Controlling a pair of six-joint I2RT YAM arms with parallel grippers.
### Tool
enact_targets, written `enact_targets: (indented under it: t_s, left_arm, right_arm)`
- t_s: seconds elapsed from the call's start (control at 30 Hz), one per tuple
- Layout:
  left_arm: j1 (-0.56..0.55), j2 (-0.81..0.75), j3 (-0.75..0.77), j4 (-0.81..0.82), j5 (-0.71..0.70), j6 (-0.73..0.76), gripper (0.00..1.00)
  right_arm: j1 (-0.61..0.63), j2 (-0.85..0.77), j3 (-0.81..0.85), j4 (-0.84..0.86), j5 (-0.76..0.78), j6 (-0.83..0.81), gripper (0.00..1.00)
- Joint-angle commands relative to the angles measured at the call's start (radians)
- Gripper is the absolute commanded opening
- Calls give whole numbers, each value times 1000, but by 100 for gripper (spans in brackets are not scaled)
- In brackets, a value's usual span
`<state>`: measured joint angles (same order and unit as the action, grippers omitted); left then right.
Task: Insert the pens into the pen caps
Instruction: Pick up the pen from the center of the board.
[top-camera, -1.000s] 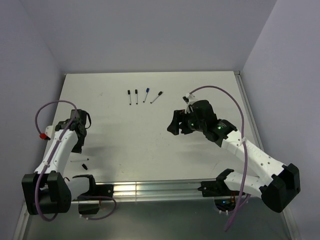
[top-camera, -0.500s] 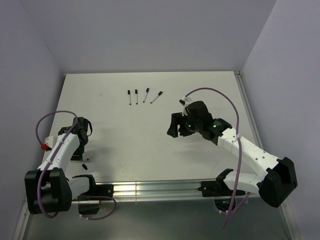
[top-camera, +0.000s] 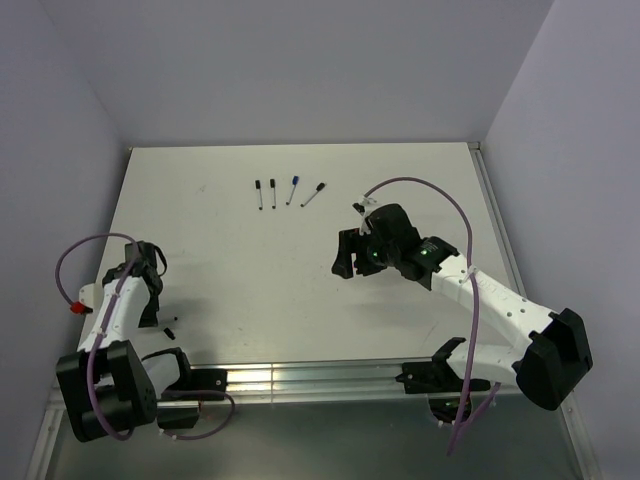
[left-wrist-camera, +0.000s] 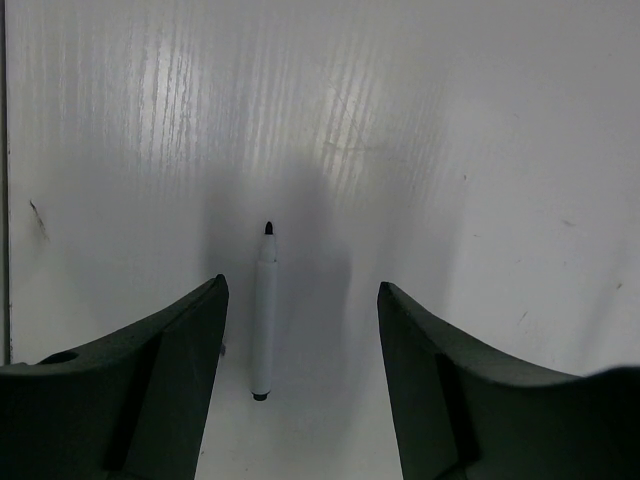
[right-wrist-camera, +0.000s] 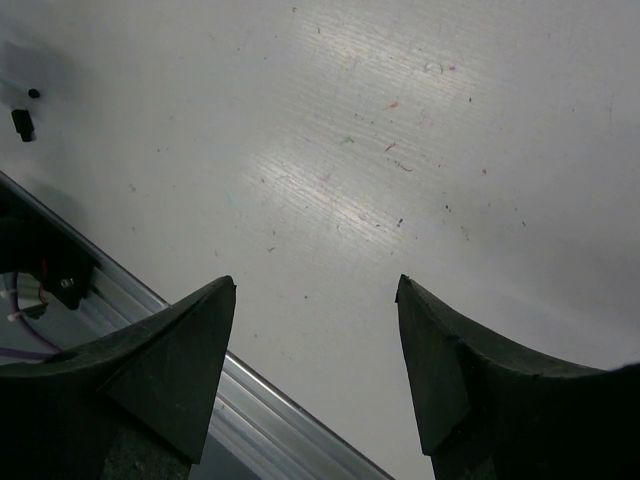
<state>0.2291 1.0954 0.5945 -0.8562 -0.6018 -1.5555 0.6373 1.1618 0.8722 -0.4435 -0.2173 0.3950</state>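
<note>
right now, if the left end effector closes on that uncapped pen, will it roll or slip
The pen is a thin round barrel lying flat on the smooth table, so a sideways nudge would probably roll it. It looks stiff and light. It sits nearer one finger of the open left end effector, so that finger may push it first.

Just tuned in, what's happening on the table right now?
Neither hand holds anything. The left hand hangs open over an uncapped pen that lies on the table near its near left corner. The pen sits between the jaws and touches neither. A small black cap lies close by. The right hand hovers open over bare table at mid-right. Four more pens lie in a row at the far side, too small to tell if capped.
</note>
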Motion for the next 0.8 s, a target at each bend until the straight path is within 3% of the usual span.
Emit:
enact_targets:
  t_s: [0.0, 0.53, 0.77]
  left_arm:
    - [35, -15, -13, 46, 36, 61, 66]
    - [113, 57, -48, 115, 142, 123, 63]
    - [134, 64, -56, 115, 140, 126, 56]
  right_arm:
    - [10, -5, 33, -9, 19, -15, 73]
    - [13, -10, 25, -3, 21, -18, 72]
    - [13, -16, 25, 2, 13, -18, 72]
